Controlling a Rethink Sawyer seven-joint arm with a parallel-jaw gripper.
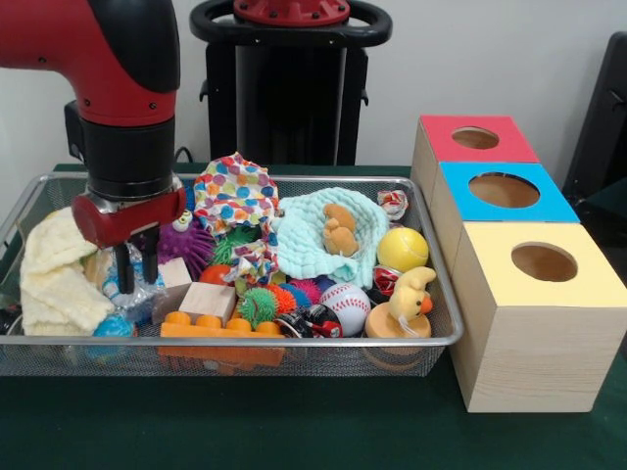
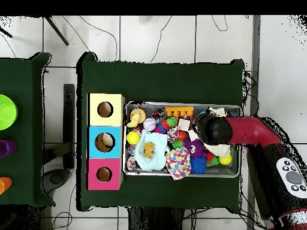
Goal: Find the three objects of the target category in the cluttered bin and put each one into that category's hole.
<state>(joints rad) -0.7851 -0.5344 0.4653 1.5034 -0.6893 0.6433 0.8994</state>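
Observation:
My gripper [image 1: 137, 266] hangs down into the left end of the wire bin [image 1: 443, 338], nearly closed, its tips near a wooden block [image 1: 208, 301] and crinkled clear plastic [image 1: 132, 292], with nothing held between them. A purple spiky ball [image 1: 186, 245] sits just behind it. The bin also holds a yellow tennis ball [image 1: 404, 249], a baseball [image 1: 345, 304], a green spiky ball [image 1: 258, 305], a mint cloth [image 1: 304, 245] and a duck toy [image 1: 409, 292]. In the overhead view the arm [image 2: 240, 130] covers the gripper. Three boxes with holes stand beside the bin: red [image 1: 476, 138], blue [image 1: 504, 190], yellow [image 1: 544, 262].
A cream cloth [image 1: 54, 274] fills the bin's left end, a polka-dot cloth [image 1: 233, 196] lies at the back, and an orange brick [image 1: 220, 328] rests against the front wall. In the overhead view, coloured bowls [image 2: 5, 111] sit on a separate table.

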